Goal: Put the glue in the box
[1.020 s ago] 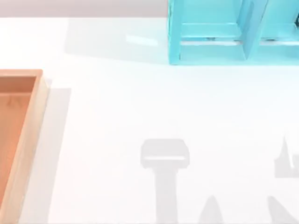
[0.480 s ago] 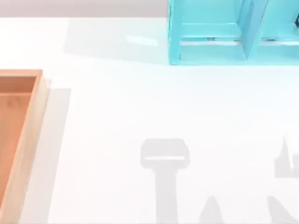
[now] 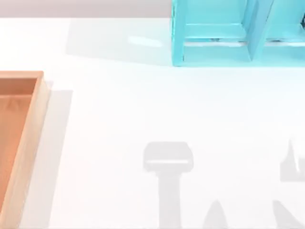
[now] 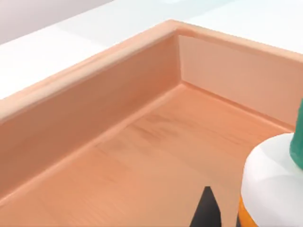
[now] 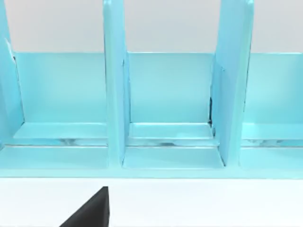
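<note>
1. Box (image 3: 43,109): sits at the table's (image 3: 143,105) left edge, pale walls, reddish-brown floor. In the left wrist view, its inner corner and floor are close up.
2. Glue (image 4: 272,175): in the left wrist view it is over the box floor, inside the walls and away from the corner. White shoulder, dark green cap (image 4: 298,142), and a sliver of orange body are visible. Can't tell if the base is resting on the floor or hanging above it.
3. Left gripper (image 4: 207,213): down inside the box, just beside the glue. Whether it's clamped on the bottle or spread apart, I can't tell.
4. Handling (judgement): small plastic bottle, likely light and stiff enough not to crush. The smooth round body is probably slippery and prone to rolling if it tips.
5. Hold point (judgement): across the orange body or label band below the shoulder. Avoid the tapered cap, since a grip there would squeeze off.
6. Release risk (judgement): narrow base and tall shape, so it could topple if let go while tilted. The walls should contain it.
7. Cyan-blue shelf unit (image 3: 214,52): far side of the table, towards the right, well apart from the box.
8. Right gripper (image 5: 90,210): parked facing the shelf compartments. Its opening can't be judged.
</note>
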{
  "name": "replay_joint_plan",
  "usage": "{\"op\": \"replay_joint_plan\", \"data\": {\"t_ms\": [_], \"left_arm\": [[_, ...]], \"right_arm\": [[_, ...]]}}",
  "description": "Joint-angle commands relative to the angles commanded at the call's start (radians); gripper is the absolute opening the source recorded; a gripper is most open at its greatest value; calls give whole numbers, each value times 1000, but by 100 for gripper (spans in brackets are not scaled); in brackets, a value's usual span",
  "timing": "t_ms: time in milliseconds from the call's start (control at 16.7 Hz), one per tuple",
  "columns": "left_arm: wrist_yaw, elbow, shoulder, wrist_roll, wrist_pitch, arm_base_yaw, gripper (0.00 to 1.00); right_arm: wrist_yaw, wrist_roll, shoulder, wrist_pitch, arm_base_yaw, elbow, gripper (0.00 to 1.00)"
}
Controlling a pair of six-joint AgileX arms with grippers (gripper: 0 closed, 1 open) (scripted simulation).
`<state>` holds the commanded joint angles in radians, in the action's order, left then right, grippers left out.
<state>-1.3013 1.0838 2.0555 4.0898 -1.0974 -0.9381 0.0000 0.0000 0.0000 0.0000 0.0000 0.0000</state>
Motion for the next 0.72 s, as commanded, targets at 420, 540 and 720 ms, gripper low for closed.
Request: {"op": "replay_joint_plan", "data": {"t_ms": [420, 540, 720], "left_arm": [[-86, -104, -62, 377, 393, 84, 0], [-121, -127, -61, 441, 456, 113, 0], [-171, -153, -45, 498, 502, 149, 0]], "right_arm": [[0, 0, 0, 0, 0, 0, 100], [0, 0, 0, 0, 0, 0, 100], [0, 0, 0, 0, 0, 0, 100]]}}
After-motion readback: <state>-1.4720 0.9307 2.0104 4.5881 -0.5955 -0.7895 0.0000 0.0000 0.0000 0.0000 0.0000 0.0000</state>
